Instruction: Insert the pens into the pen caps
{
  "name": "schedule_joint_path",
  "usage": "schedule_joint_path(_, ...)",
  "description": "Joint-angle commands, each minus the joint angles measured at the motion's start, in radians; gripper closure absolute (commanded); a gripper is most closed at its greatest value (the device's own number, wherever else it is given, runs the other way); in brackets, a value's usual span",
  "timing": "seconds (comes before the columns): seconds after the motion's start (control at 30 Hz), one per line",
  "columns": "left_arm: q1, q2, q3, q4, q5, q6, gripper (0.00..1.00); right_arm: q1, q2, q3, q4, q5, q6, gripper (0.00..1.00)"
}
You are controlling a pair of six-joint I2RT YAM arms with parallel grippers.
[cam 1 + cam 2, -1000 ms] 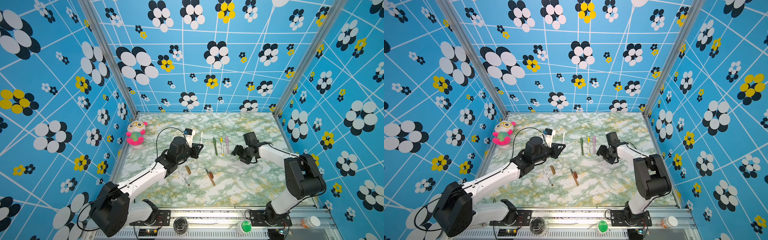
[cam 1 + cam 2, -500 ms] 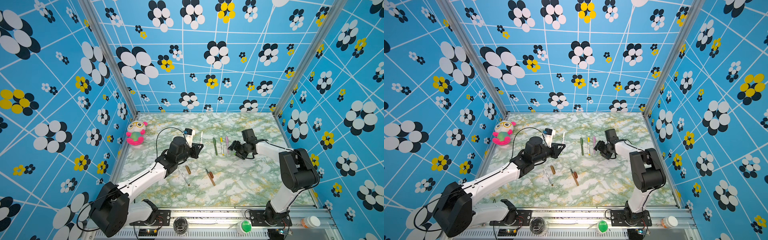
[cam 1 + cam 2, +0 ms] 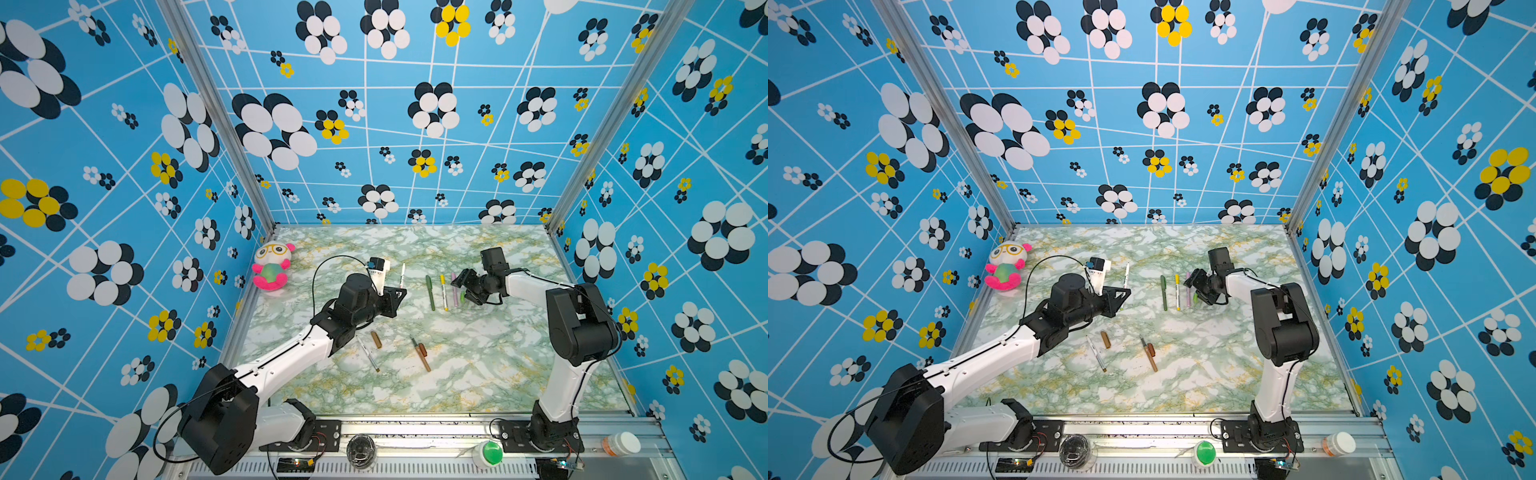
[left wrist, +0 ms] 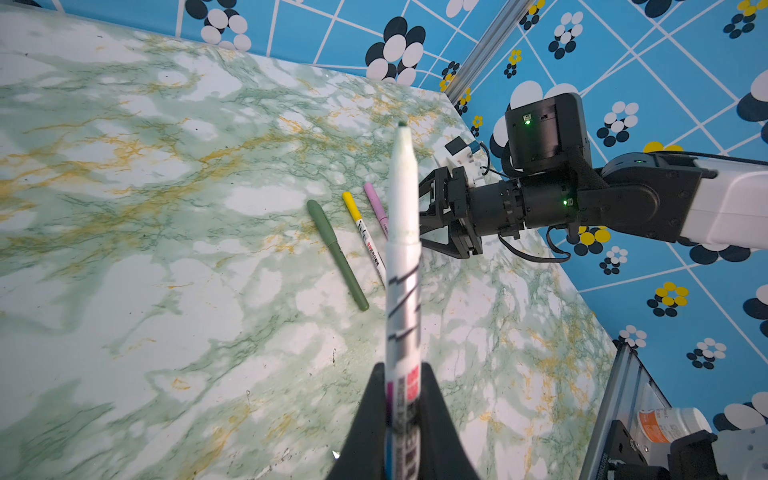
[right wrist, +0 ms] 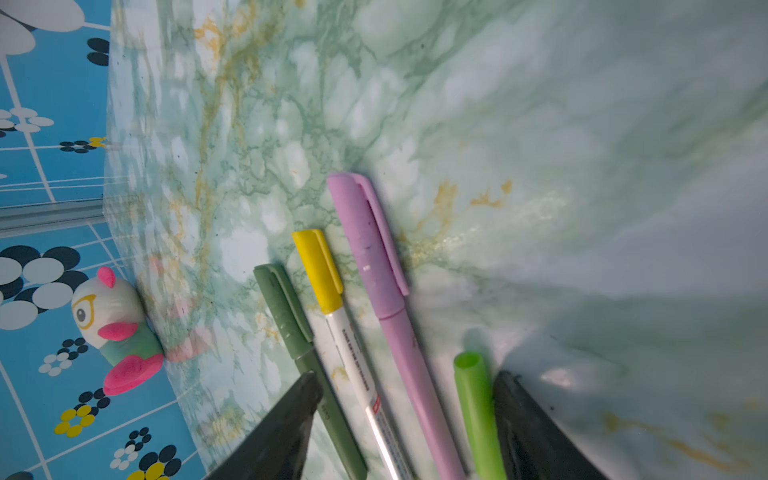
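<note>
My left gripper (image 3: 395, 297) (image 4: 401, 374) is shut on a white pen (image 4: 402, 249) (image 3: 402, 276) whose bare green tip points up and away. My right gripper (image 3: 464, 286) (image 5: 409, 379) is open, low over the table. Between its fingers lie a dark green capped pen (image 5: 291, 316), a white pen with a yellow cap (image 5: 320, 270), a pink capped pen (image 5: 374, 257) and a loose lime green cap (image 5: 473, 399) right beside one finger (image 5: 523, 415). Nearer the front lie a white pen (image 3: 368, 353), a brown cap (image 3: 376, 339), a brown pen (image 3: 422, 358) and a reddish-brown cap (image 3: 423, 350).
A plush toy (image 3: 271, 266) sits at the table's far left edge. Patterned blue walls close in the marble table (image 3: 498, 365) on three sides. A green button (image 3: 490, 453) and a small bottle (image 3: 621, 444) sit on the front rail.
My right gripper has moved farther out over the row of capped pens and the lime green cap, its jaws narrowing a little. The left arm and its pen have not moved.
</note>
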Motion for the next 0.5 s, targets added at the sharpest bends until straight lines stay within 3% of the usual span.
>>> schedule_joint_path(0.0, 0.007, -0.038, -0.018, -0.003, -0.02, 0.022, 1.0, -0.005, 0.02, 0.002, -0.044, 0.01, -0.001, 0.31)
schedule_joint_path(0.47, 0.007, -0.044, -0.027, 0.013, -0.012, 0.018, 1.0, -0.002, -0.13, -0.051, -0.246, 0.209, -0.201, 0.38)
